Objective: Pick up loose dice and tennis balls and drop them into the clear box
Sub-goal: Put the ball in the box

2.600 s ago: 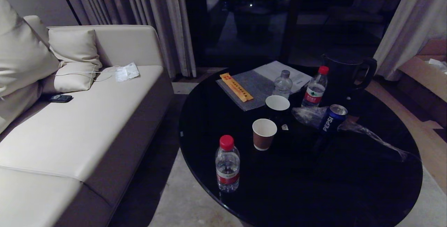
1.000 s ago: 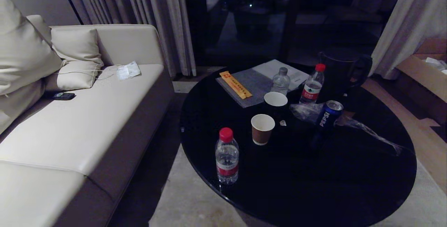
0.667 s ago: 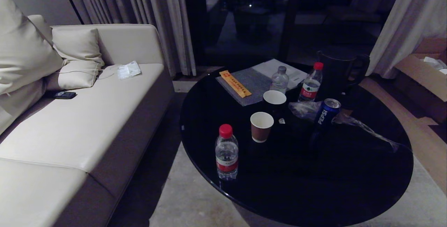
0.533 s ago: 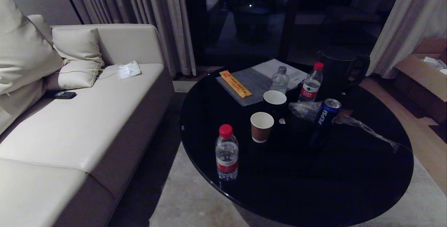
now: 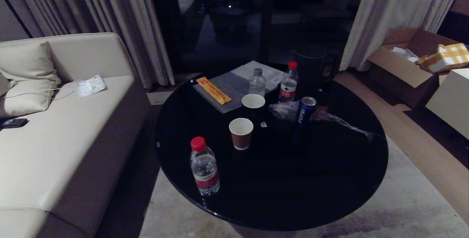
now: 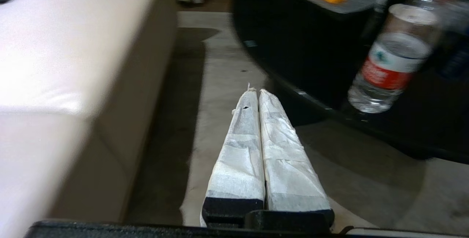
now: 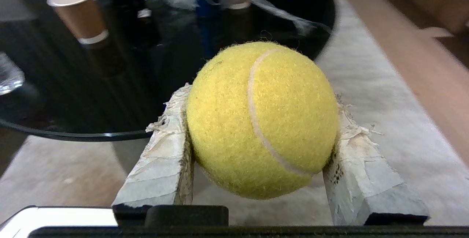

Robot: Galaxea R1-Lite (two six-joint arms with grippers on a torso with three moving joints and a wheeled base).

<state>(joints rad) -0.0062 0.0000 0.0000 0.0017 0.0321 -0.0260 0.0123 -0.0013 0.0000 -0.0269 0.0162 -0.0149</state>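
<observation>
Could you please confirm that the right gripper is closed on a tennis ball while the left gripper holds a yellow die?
Not quite. The left wrist view shows the left gripper shut and holding nothing. The rest stands: the right gripper is closed on the tennis ball, as the right wrist view shows.

A round black table (image 5: 329,179) holds three water bottles (image 5: 204,166), two paper cups (image 5: 241,133), a Pepsi can (image 5: 305,109) and a jug (image 5: 311,67). A sofa (image 5: 47,146) stands left, cardboard boxes (image 5: 403,62) right.

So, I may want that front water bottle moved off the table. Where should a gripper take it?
Grip the red-capped bottle around its labelled mid-body, from the table's near edge: it stands upright beside that edge, with nothing in front.
</observation>
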